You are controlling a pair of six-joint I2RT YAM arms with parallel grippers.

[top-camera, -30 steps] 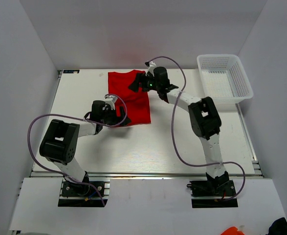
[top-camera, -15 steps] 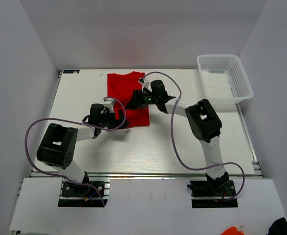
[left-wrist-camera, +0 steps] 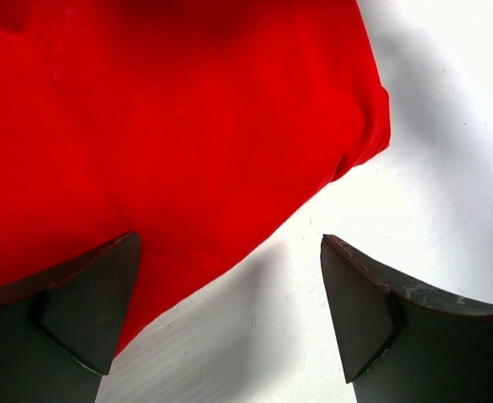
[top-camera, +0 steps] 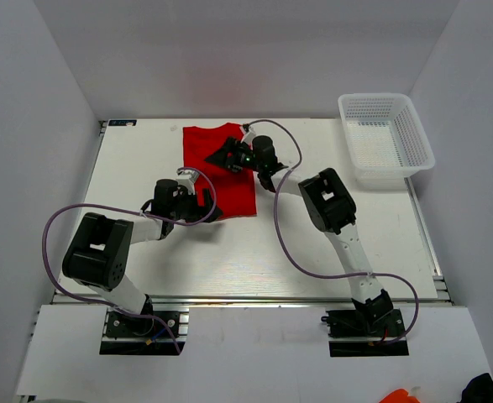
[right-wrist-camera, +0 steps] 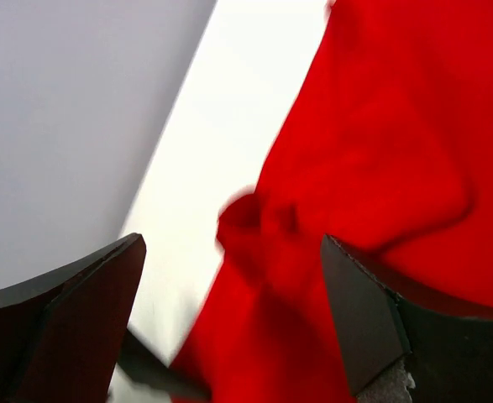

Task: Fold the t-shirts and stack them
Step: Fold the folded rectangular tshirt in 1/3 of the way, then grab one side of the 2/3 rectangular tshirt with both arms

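The left claw (left-wrist-camera: pixel 229 281) stands apart at the near corner of the red t-shirt (top-camera: pixel 233 189) lying on the bench (top-camera: pixel 137 159), the right claw (top-camera: pixel 229 156) equally agape over its far end, so we judge that we are lining up a fold and must next pinch the cloth edges.

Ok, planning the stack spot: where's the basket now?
Top view: the white mesh basket sits at the table's far right corner, well right of the red t-shirt.
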